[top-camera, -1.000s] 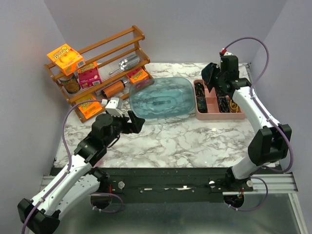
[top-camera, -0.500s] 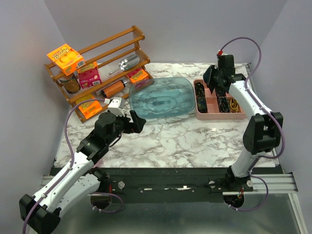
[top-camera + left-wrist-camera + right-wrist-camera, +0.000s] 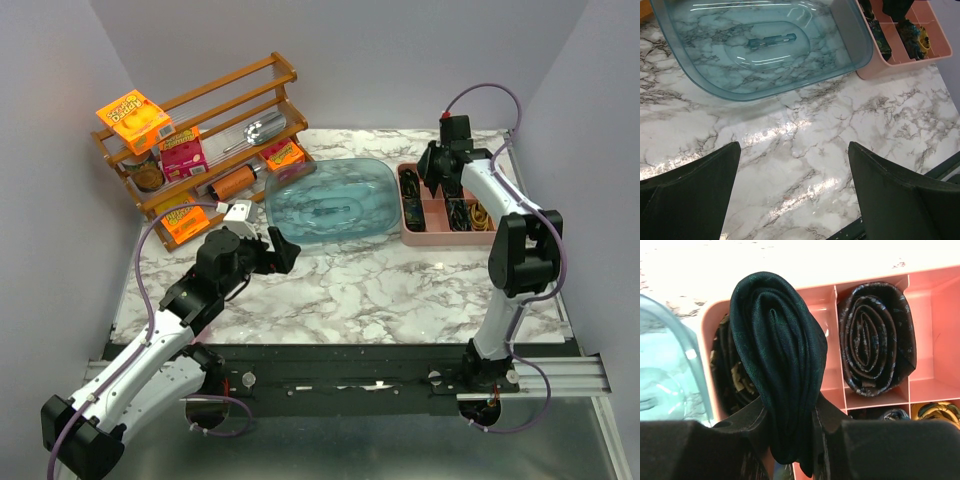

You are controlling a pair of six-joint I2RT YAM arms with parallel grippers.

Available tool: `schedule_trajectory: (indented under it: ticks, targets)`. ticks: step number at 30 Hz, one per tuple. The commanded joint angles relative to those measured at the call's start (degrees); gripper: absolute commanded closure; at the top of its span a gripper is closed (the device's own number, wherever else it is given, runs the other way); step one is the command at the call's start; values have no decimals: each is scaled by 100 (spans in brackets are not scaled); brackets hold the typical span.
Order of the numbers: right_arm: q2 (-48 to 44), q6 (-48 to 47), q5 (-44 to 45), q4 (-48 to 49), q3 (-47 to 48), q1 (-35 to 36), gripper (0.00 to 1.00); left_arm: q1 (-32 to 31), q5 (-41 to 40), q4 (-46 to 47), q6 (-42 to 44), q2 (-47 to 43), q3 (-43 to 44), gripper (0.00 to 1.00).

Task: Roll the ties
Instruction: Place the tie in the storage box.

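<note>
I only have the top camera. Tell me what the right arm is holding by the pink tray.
Observer: The right gripper grips a rolled dark green tie, its coil facing the wrist camera.
Operator: Say what is in the tray beside it.
Observer: A second rolled tie, dark and patterned, sits in the next compartment of the pink tray.
Operator: Report the left jaws.
Observer: The left gripper is open, with only marble table between the jaws.

Left jaws wide, right jaws pinched.
</note>
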Motion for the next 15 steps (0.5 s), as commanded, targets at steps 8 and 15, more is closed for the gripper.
schedule_trajectory:
  ticks: [8,15]
  targets:
    - [617,36,215,-165,451,-138,99,-12,73,138,-6,-18,-48,1]
    - [1004,18,154,-262,759,-147,99,-12,73,156,-15,-18,-66,1]
